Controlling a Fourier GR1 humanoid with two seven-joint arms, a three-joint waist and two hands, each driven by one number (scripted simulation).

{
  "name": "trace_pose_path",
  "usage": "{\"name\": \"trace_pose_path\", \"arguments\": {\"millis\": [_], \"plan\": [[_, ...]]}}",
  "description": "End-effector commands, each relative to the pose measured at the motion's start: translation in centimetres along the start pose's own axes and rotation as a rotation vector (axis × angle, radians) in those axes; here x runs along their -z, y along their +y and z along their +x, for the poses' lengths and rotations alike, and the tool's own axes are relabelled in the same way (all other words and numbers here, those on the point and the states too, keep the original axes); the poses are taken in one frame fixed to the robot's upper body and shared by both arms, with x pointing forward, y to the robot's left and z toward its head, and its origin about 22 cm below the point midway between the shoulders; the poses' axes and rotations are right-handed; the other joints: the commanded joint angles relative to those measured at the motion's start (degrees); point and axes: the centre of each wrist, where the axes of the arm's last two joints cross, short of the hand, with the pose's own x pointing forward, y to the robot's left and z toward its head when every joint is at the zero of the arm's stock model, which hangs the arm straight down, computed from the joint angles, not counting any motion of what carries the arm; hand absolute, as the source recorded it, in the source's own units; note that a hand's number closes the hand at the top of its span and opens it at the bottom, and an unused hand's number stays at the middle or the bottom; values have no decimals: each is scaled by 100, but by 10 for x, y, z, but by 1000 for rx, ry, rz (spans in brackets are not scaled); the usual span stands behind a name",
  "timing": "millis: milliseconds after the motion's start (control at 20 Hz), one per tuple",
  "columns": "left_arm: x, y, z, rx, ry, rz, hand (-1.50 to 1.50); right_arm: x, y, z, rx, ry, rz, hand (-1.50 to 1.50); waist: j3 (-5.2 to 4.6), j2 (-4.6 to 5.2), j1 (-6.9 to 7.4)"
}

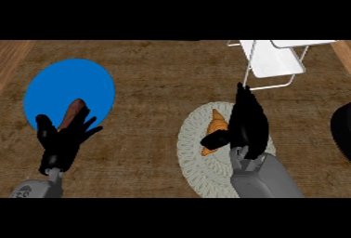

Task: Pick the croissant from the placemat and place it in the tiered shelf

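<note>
head view, counter: I'm looking steeply down at a brown textured top, nothing fancy
croissant (217, 126): orange, lying on the pale woven placemat (194, 162), long axis pointing up the view, so not in the shelf yet
right hand (248, 122): sits over the right half of the placemat, fingers straight and pointing up the view toward the shelf, thumb tip right against the croissant's lower end; I see nothing curled round it, so I'd call it released
tiered shelf (276, 62): white wire frame with white trays, top right, well apart from the croissant
left hand (64, 138): fingers spread and relaxed, holding nothing, resting at lower left over the edge of a blue plate (61, 88)
extra: a brown oblong item (73, 112) lies on that plate, partly behind the left hand's fingers
right edge: some dark object (341, 130), can't tell what it is
</note>
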Motion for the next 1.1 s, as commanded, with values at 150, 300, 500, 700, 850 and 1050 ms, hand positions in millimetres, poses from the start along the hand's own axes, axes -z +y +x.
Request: {"name": "trace_pose_path", "arguments": {"millis": [150,300,500,700,850,1050], "plan": [[-3,7,-11,-13,52,17,0,5,23,7,-106,291,11,-150,-20,2,-52],[-1,5,-20,-9,55,12,0,10,25,12,-136,294,-29,-150,-25,7,-61],[-3,1,-9,-4,33,16,0,11,35,6,-142,309,-18,-150,-15,3,-53],[-11,8,-10,5,42,10,0,12,43,3,-155,320,-21,-150,-15,-11,7],[1,-2,-7,3,31,21,0,17,50,3,-167,330,-31,-150,-16,14,-47],[-2,-9,-10,-6,41,18,0,24,54,2,-199,352,-45,-150,-14,10,-36]]}}
